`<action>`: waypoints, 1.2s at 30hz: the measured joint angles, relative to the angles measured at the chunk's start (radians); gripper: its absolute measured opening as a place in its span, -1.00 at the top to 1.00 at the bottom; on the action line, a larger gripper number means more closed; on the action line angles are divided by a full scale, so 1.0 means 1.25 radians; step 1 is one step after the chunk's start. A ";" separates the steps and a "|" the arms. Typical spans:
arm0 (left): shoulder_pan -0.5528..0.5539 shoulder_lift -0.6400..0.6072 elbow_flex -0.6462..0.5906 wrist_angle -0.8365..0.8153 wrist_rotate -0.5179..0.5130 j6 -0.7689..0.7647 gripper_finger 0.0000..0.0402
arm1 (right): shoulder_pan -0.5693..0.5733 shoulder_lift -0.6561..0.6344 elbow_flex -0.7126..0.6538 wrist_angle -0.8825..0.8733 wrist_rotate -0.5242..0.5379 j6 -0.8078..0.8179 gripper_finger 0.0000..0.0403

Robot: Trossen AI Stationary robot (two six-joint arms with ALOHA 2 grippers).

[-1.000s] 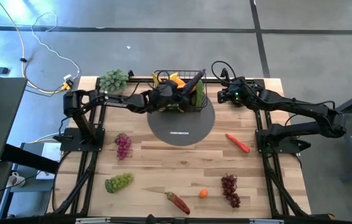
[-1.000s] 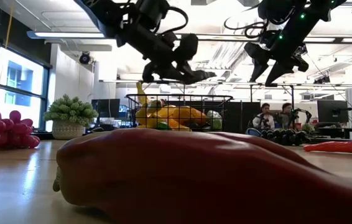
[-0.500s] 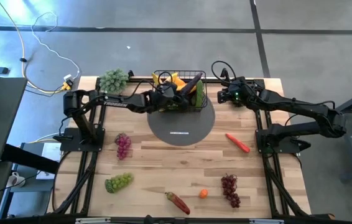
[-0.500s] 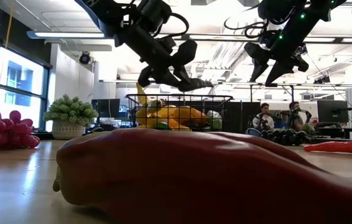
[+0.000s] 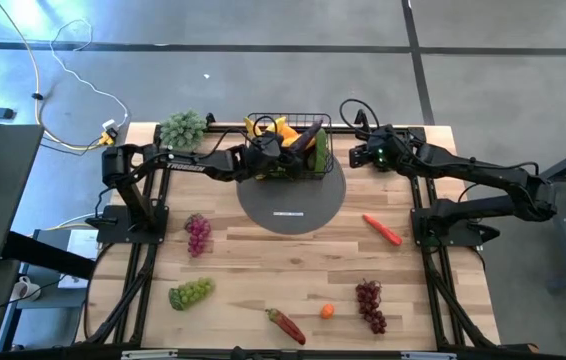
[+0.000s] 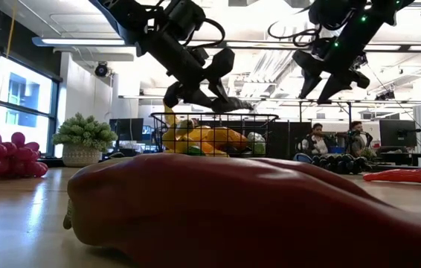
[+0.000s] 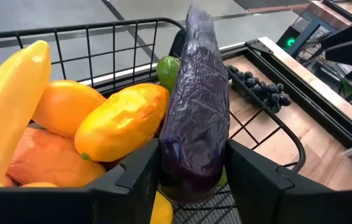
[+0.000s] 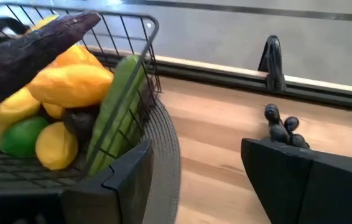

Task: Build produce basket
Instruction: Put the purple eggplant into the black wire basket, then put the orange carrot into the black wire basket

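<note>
The black wire basket (image 5: pixel 288 118) stands on the far part of a round grey mat (image 5: pixel 293 205). It holds produce: a banana (image 7: pixel 8 106), mangoes (image 7: pixel 123 121), lemons (image 8: pixel 58 146), a lime (image 8: pixel 20 137) and a cucumber (image 8: pixel 117 106). My left gripper (image 7: pixel 191 186) reaches over the basket from the left, and its fingers stand on both sides of a purple eggplant (image 7: pixel 198 106). My right gripper (image 8: pixel 194 162) hangs open above the table just right of the basket, with nothing between its fingers. My left gripper pinches the eggplant's near, lower end (image 7: pixel 191 171) between its two fingers (image 7: pixel 142 177). The fingers slant down from the table's left side, along the eggplant. The eggplant slants up over the mangoes, and its free end (image 8: pixel 86 22) pokes above the basket's far right rim.
On the table lie purple grapes (image 5: pixel 198 233), green grapes (image 5: pixel 191 293), a red pepper (image 5: pixel 285 324), a small orange fruit (image 5: pixel 327 311), dark red grapes (image 5: pixel 369 303) and a long red vegetable (image 5: pixel 383 230). A leafy bunch (image 5: pixel 181 128) stands far left. Black grapes (image 8: pixel 282 127) lie to the right of the basket.
My left gripper has stayed over the basket, but it has tipped its fingers farther down and rolled a little. The eggplant has turned with it, and its held end now sits lower among the produce.
</note>
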 joint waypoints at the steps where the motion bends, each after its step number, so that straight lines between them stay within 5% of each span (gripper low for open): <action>1: 0.000 0.000 0.000 0.000 0.000 0.001 0.16 | 0.000 0.000 0.000 -0.010 -0.001 0.000 -0.11; 10: 0.001 0.000 0.000 0.001 0.026 0.002 -0.05 | 0.000 0.000 0.000 -0.107 -0.112 0.000 -0.11; 25: 0.014 -0.057 0.000 -0.005 0.124 0.050 -0.02 | 0.003 0.000 0.000 -0.309 -0.471 -0.022 -0.11; 36: 0.016 -0.169 0.000 -0.077 0.121 0.090 -0.01 | 0.111 0.000 0.000 -0.439 -0.493 -0.036 -0.11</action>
